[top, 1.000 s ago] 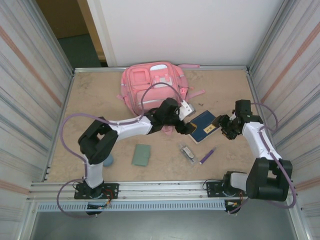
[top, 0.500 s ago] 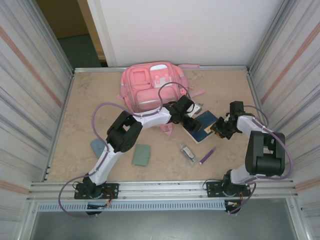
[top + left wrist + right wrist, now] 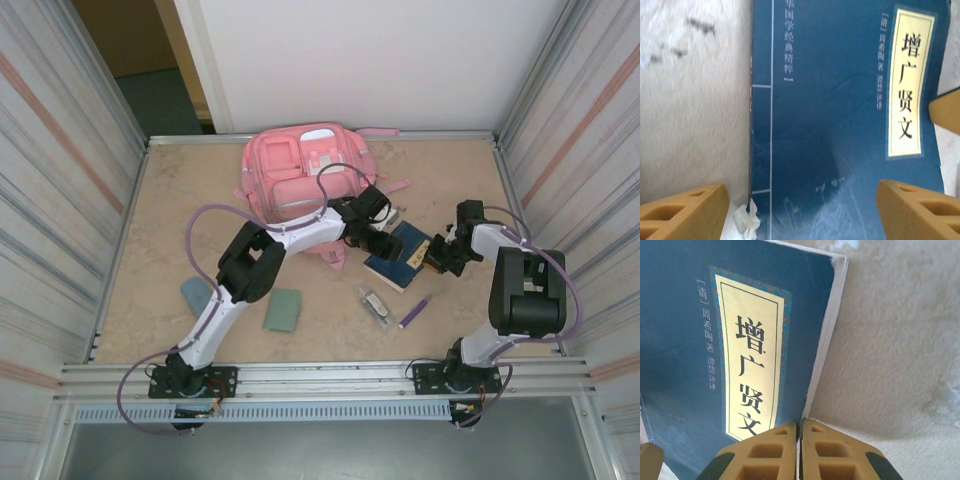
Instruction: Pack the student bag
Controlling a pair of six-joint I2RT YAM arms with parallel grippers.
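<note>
With the left gripper spread wide over the blue book and the right gripper pinched shut, empty, at the book's edge, it seems wise to centre the left jaws before closing, the student bag lying just beyond the book.

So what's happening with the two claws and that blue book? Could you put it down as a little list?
bag: pink backpack, lying at the far side of the table
book: blue book, flat on the table beside the bag
left claw: open, above the book
right claw: shut, tips at the book's edge
loose items: green pouch, purple pen
</note>
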